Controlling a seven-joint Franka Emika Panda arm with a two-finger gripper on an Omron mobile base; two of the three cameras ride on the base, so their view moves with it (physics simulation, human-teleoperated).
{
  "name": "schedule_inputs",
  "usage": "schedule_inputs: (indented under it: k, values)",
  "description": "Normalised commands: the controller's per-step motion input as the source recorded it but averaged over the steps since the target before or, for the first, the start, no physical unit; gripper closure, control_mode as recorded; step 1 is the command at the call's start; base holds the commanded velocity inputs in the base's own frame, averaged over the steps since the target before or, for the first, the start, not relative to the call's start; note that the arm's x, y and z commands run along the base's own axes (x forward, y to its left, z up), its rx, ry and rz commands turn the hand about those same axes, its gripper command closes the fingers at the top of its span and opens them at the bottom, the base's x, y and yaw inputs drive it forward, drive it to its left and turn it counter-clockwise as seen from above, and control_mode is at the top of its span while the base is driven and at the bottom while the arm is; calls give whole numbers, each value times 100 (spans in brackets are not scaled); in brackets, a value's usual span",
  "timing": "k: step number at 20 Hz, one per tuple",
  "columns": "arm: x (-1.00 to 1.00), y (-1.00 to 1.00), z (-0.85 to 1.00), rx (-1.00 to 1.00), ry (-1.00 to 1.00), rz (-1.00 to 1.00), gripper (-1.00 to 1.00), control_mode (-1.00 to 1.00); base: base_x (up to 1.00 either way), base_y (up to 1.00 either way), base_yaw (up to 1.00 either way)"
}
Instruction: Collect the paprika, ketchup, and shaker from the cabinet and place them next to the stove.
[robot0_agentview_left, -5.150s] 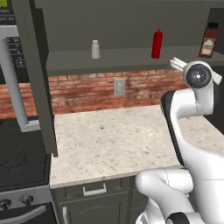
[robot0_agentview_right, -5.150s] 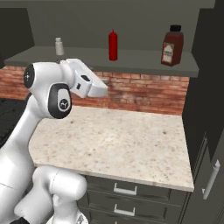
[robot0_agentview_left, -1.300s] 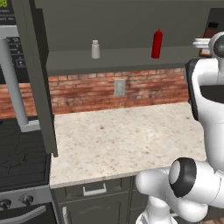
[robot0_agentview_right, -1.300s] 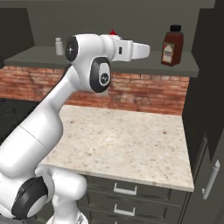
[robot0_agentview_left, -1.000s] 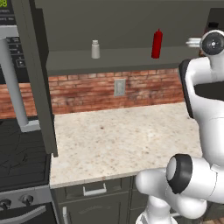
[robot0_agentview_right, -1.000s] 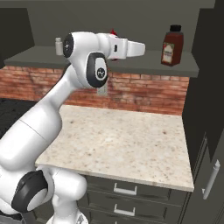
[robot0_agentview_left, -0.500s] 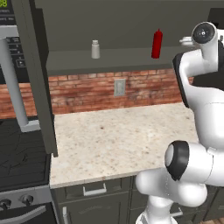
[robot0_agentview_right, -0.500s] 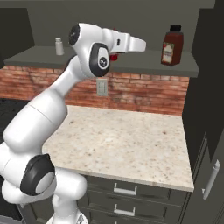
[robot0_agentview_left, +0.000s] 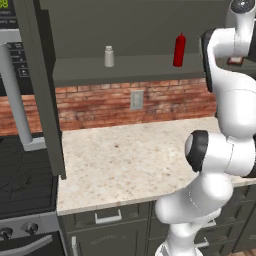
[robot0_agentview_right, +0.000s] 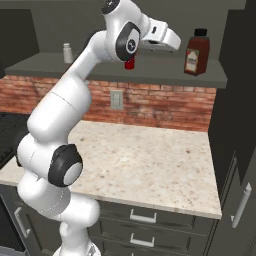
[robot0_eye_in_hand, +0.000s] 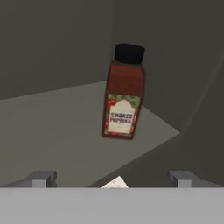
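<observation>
My hand (robot0_agentview_right: 172, 41) is raised to the level of the cabinet (robot0_agentview_right: 150, 70) shelf, its two fingers (robot0_eye_in_hand: 41, 178) spread wide with nothing between them. It points toward the paprika (robot0_agentview_right: 196, 52), which stands upright on the shelf near the right end, close to the cabinet's inner corner; hand and bottle are near each other but apart, not touching. Through the hand view the paprika (robot0_eye_in_hand: 124, 98) sits centred ahead of me, black cap on top, paper label facing me, leaning only because my view is rolled. The ketchup (robot0_agentview_left: 179, 50) stands upright farther left on the same shelf, well apart from the paprika; in the right base view my arm covers most of it, so only its red base shows below my wrist. The shaker (robot0_agentview_left: 108, 56) stands upright toward the left part of the shelf, well apart from the ketchup. The cabinet door (robot0_agentview_left: 45, 90) hangs open at the left, its edge turned toward the camera. Below the shelf runs a brick wall (robot0_agentview_left: 150, 100) with an outlet (robot0_agentview_left: 136, 99), and under that the speckled countertop (robot0_agentview_left: 130, 160). The stove (robot0_agentview_left: 25, 185) is just beside the countertop's left end, with knobs (robot0_agentview_left: 17, 231) along its front edge.
</observation>
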Motion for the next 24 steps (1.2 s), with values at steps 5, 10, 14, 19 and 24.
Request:
schedule_inputs:
  k: [5,10,14,19,24]
  values:
    - [21,-33,21,16,13,0,-100,-100,0,0,0]
    - [0,-8,0,1,0,0,-100,-100,0,0,0]
    - [0,0,0,0,-11,0,-100,-100,0,0,0]
    - [0,-13,-2,5,-33,1,-100,-100,0,0,0]
    - [4,-24,-9,11,-35,4,-100,-100,0,0,0]
